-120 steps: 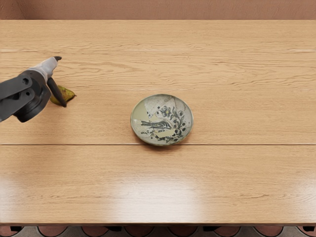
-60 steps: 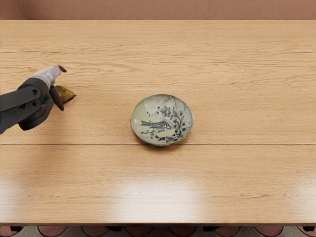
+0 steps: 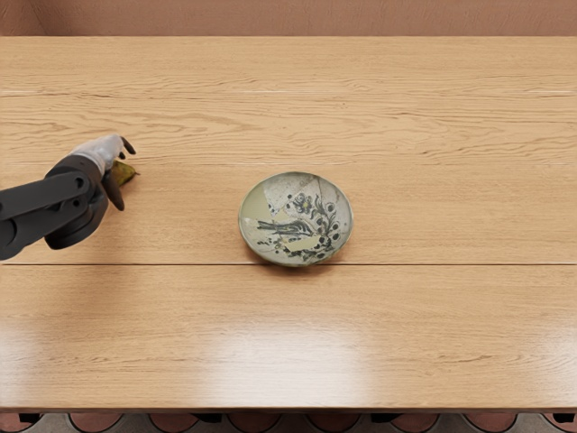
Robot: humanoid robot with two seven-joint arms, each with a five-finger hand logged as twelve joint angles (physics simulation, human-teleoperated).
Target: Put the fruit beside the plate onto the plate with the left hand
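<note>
Head view: the left hand (image 3: 108, 155) sits over the yellowish fruit (image 3: 125, 171) and hides most of it. I cannot tell if it grips. The fruit lies on the table (image 3: 406, 316), well left of the plate (image 3: 243, 216).

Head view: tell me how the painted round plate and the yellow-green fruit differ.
The round pale ceramic plate carries dark painted figures; the small yellow-green fruit looks plain. The plate is far wider than the fruit's visible part. The plate sits fully exposed mid-table; the fruit, well to its left, is mostly covered by the left hand. Both appear to rest on the wooden table.
</note>
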